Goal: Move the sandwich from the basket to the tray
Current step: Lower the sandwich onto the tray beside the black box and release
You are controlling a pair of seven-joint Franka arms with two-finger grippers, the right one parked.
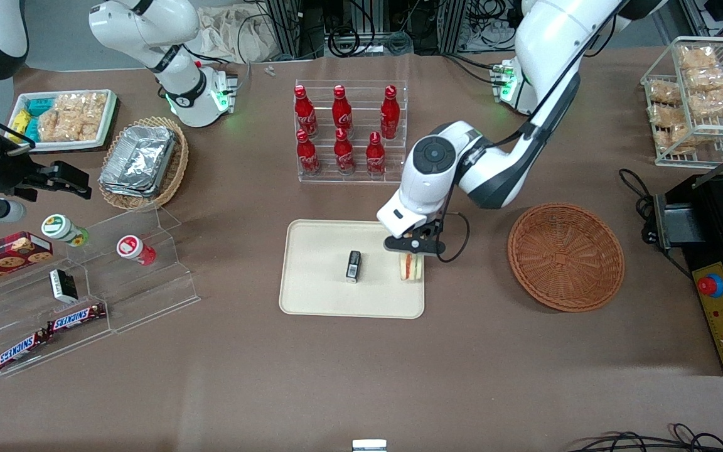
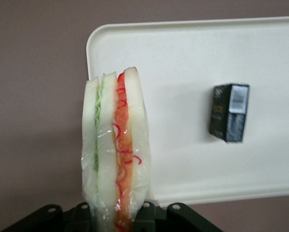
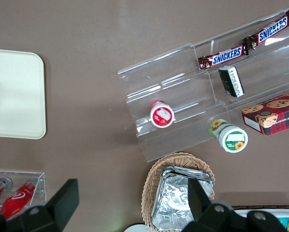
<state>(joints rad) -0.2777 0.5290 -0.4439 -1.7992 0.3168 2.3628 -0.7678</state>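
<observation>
Snack displays crowd the parked arm's end of the brown tabletop (image 1: 361, 376) — a clear stepped stand (image 1: 117, 276) with Snickers bars (image 1: 76, 318) and two small jars (image 1: 63, 229), and, farther from the front camera, a tan oval basket of foil pans (image 1: 142, 160). Red bottles (image 1: 342, 129) stand in a clear rack near the middle. Nearer the camera than the rack lies the cream tray (image 1: 317, 295), with a small black box (image 1: 353, 265) on it. At the tray's edge toward the working arm, the left arm's tool (image 1: 413, 251) is closed on the sandwich (image 1: 410, 267), gripping the wrapped wedge at one end. In the wrist view the sandwich (image 2: 116, 150) is held upright, edge-on, its green and red-orange filling showing between white bread slices — over the tray's corner (image 2: 98, 41). The round reddish-brown basket (image 1: 565, 256) sits well apart from the tray, toward the working arm's end.
</observation>
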